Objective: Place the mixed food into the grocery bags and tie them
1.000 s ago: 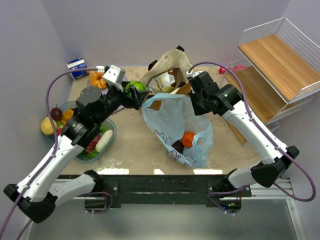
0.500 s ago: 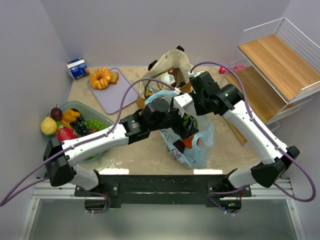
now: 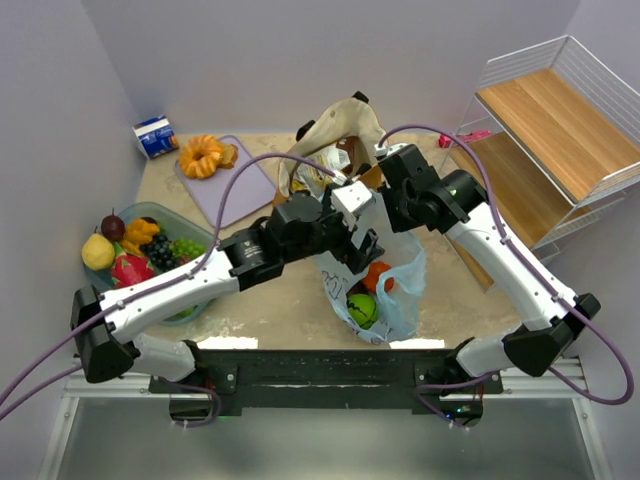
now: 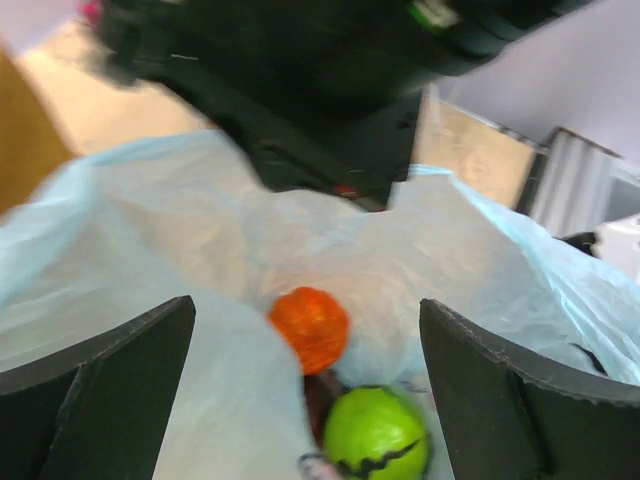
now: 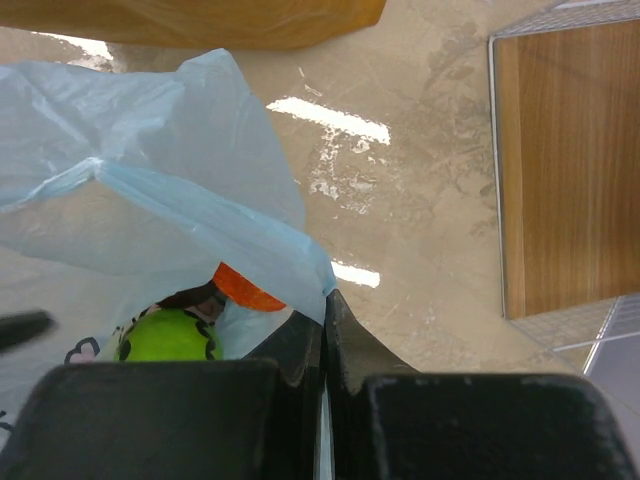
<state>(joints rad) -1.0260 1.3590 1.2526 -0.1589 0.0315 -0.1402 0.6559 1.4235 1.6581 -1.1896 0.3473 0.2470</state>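
The light-blue plastic bag [image 3: 395, 285] lies open at mid-table, holding an orange [image 3: 377, 277], a green apple [image 3: 362, 310] and a dark fruit [image 4: 320, 395]. My left gripper [image 3: 362, 246] hangs open and empty over the bag's mouth; in the left wrist view [image 4: 305, 305] the orange [image 4: 310, 325] and the apple [image 4: 375, 435] lie below it. My right gripper [image 3: 395, 203] is shut on the bag's rim [image 5: 300, 265], holding it up. The mustard-tan tote [image 3: 340, 130] stands behind with packets inside. A yellow pear [image 3: 97, 250] and a dark plum [image 3: 113, 225] sit at the far left.
A teal tub [image 3: 172, 209] of fruit stands at the left. A purple cutting board [image 3: 235, 185] holds a ring-shaped pastry [image 3: 203, 155]. A blue carton [image 3: 155, 135] sits in the back left corner. A wire rack with wooden shelves [image 3: 550, 120] stands at the right.
My left arm swung from the cutting board to the blue bag with the green apple and let it go; the apple now lies in the bag. The right gripper stayed on the rim.
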